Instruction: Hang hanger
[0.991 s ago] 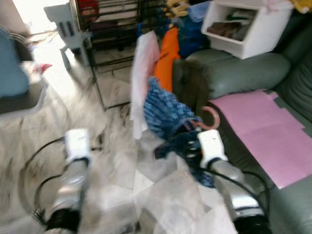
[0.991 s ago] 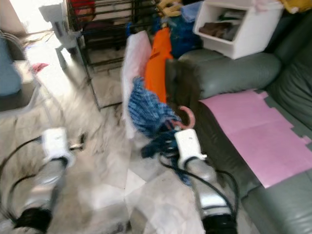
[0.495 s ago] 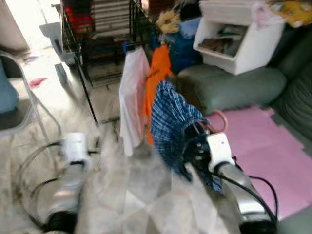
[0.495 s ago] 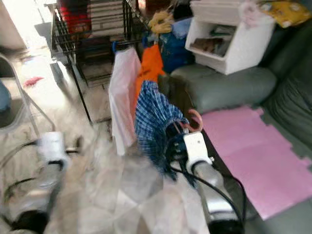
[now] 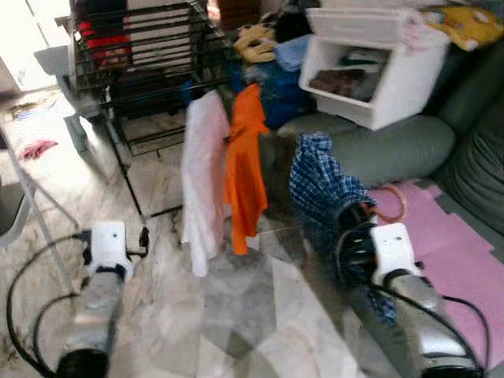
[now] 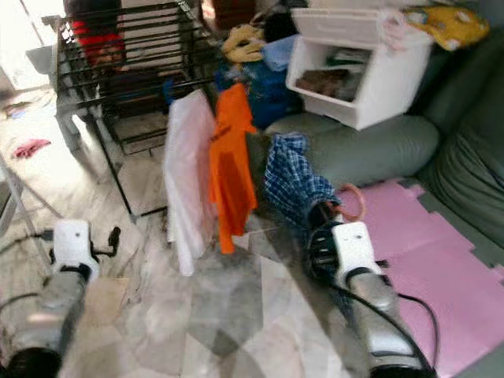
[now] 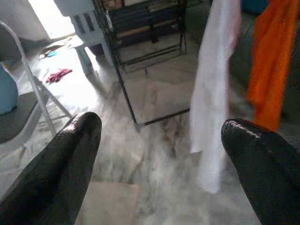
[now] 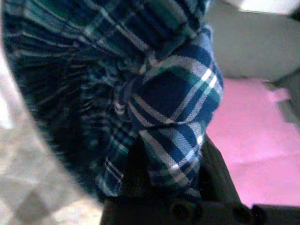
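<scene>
Since before, camera swung to the right — right hand (image 6: 319,236) clamped on plaid shirt (image 5: 319,185) bunched over pink hanger (image 5: 391,206), soft, floppy load, better gripped at stiff hook; left hand (image 7: 159,159) apart, idle.

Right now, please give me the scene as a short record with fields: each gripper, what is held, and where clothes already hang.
right gripper: shut on blue plaid shirt, with pink hanger hook beside it
left gripper: open, holding nothing, low over the marble floor
already hanging: white garment and orange garment on the black drying rack
behind: grey sofa with pink mat
</scene>
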{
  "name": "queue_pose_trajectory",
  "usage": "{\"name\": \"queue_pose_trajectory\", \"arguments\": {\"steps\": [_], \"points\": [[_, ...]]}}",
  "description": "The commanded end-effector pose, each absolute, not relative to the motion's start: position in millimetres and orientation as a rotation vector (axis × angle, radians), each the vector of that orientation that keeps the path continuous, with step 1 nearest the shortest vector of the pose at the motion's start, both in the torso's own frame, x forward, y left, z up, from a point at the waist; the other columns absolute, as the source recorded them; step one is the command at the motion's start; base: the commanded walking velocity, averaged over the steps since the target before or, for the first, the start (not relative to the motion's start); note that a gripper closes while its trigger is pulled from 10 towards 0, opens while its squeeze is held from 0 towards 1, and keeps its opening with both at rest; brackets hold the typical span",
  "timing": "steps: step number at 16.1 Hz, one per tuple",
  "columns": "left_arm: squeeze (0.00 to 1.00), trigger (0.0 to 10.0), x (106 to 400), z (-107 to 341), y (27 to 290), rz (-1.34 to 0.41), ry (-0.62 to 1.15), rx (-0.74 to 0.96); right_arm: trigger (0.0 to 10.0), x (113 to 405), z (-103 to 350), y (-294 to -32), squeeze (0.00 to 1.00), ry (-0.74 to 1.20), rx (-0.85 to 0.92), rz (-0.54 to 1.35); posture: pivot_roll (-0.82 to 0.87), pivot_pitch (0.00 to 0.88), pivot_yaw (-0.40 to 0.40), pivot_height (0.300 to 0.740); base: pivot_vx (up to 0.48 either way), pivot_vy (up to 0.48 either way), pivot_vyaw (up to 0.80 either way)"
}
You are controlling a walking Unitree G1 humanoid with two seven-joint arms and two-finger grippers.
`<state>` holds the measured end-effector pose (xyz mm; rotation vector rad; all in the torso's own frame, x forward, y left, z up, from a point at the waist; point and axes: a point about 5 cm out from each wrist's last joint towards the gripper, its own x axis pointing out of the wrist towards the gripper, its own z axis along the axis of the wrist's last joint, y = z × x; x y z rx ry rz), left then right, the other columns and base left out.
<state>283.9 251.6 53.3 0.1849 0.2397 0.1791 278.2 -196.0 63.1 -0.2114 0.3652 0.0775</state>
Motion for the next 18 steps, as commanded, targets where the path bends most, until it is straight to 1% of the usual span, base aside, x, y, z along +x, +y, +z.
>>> {"name": "queue_pose_trajectory", "arguments": {"steps": [1,3,6,8,10,12,14,15,17,18], "points": [[0.0,10.0,283,54,254,0.16,0.248,0.21,10.0,281,68,-190,0.0,0.333,-0.207,0.103,-0.1,0.0,0.048,0.74,0.0,0.48,0.0],[0.0,10.0,281,52,252,0.123,0.271,0.21,10.0,281,67,-188,0.0,0.329,-0.195,0.112,-0.09,0.0,0.055,0.74,0.0,0.48,0.0],[0.0,10.0,276,57,243,0.086,0.219,0.254,10.0,282,69,-184,0.0,0.313,-0.192,0.106,-0.1,0.0,0.09,0.74,0.0,0.0,0.0],[0.0,10.0,274,62,243,0.101,0.193,0.246,10.0,283,69,-184,0.0,0.303,-0.197,0.091,-0.11,0.0,0.125,0.74,0.0,0.0,0.0],[0.0,10.0,274,64,243,0.166,0.163,0.23,10.0,280,70,-190,0.0,0.286,-0.178,0.042,-0.12,0.0,0.125,0.74,0.0,0.0,0.0],[0.0,10.0,274,60,240,0.198,0.17,0.22,10.0,276,67,-191,0.0,0.285,-0.195,0.033,-0.13,0.0,0.124,0.74,0.0,0.0,0.66],[0.0,10.0,273,55,226,0.183,0.18,0.205,10.0,268,64,-188,0.0,0.281,-0.17,0.048,-0.15,0.0,0.13,0.74,0.0,0.0,0.8],[0.0,10.0,273,54,225,0.184,0.183,0.207,10.0,267,63,-188,0.0,0.281,-0.169,0.047,-0.15,0.0,0.13,0.74,0.0,0.0,0.8],[0.0,10.0,272,47,215,0.138,0.213,0.152,10.0,266,63,-189,0.0,0.279,-0.173,0.051,-0.16,0.0,0.125,0.74,0.0,0.0,0.8],[0.0,10.0,272,48,214,0.133,0.2,0.154,10.0,267,63,-190,0.0,0.278,-0.174,0.057,-0.16,0.0,0.124,0.74,0.0,0.0,0.8]]}}
